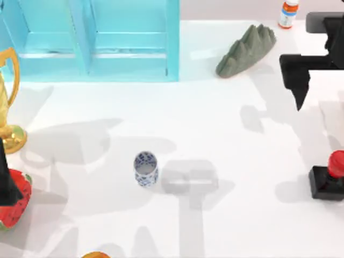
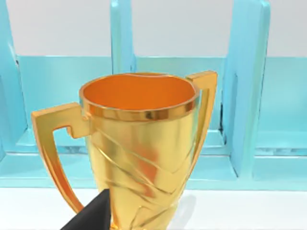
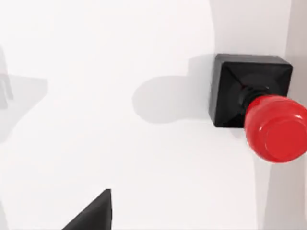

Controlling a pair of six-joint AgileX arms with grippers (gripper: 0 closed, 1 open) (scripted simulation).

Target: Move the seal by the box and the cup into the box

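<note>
- Right hand, seen from above, hangs at the worktop's right edge, well above the seal; grip state unclear. The cup stands mid-worktop, outside the blue box.
- Left wrist view: a gold trophy stands before the box.
- Right wrist view: the seal stands untouched. Likely step is reaching; next, descend over it.

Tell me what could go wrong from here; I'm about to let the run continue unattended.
1. The seal stands at the table's far right edge, so a sloppy grasp by the right arm could push it off.
2. The cup stands upright in the middle, so it may tip over when touched.
3. The gold trophy stands close before the left wrist camera, between it and the blue box; a swing could topple it.
</note>
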